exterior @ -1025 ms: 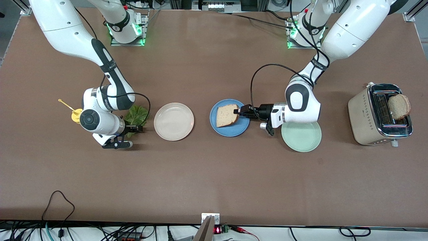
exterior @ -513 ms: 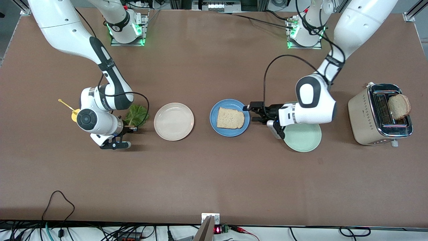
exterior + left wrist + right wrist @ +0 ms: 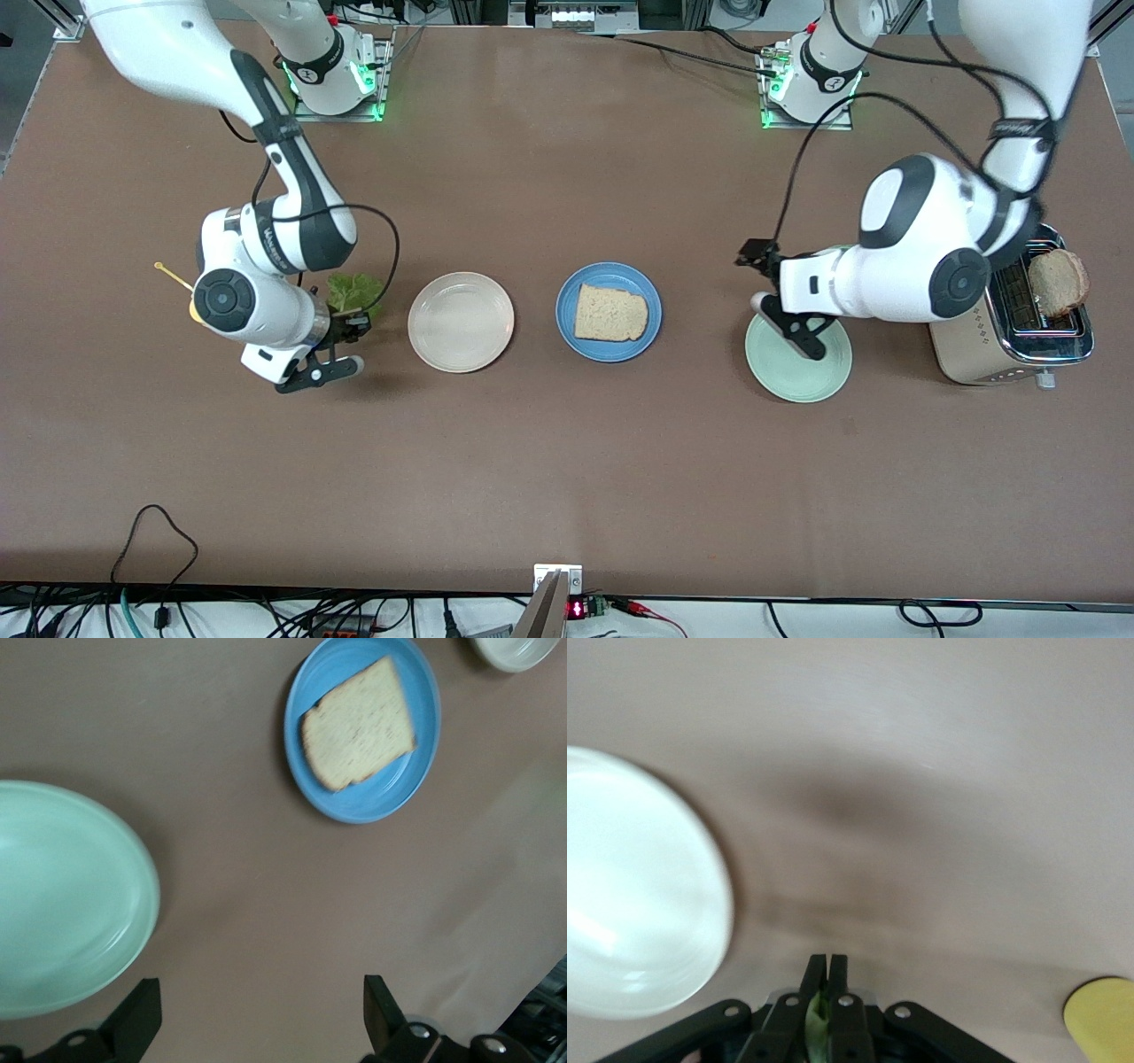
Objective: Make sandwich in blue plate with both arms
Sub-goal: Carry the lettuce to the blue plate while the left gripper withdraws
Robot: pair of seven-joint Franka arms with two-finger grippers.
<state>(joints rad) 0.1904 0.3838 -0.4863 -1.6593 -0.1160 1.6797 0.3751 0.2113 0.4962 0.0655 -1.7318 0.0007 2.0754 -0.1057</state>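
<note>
While the right gripper (image 3: 347,326) lifts the lettuce leaf (image 3: 354,291) with clenched fingers beside the cream plate (image 3: 461,322), one bread slice (image 3: 610,313) lies on the blue plate (image 3: 576,288) mid-worktop — bare worktop around — and the left gripper (image 3: 764,282), fingers released, hangs over the mint plate (image 3: 797,365) by the toaster (image 3: 961,350).

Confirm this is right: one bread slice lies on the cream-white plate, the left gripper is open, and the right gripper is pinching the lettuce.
Not quite. The bread slice lies on the blue plate, as the front view shows; the cream-white plate holds nothing. The rest stands: the left gripper is open, and the right gripper pinches the lettuce.
</note>
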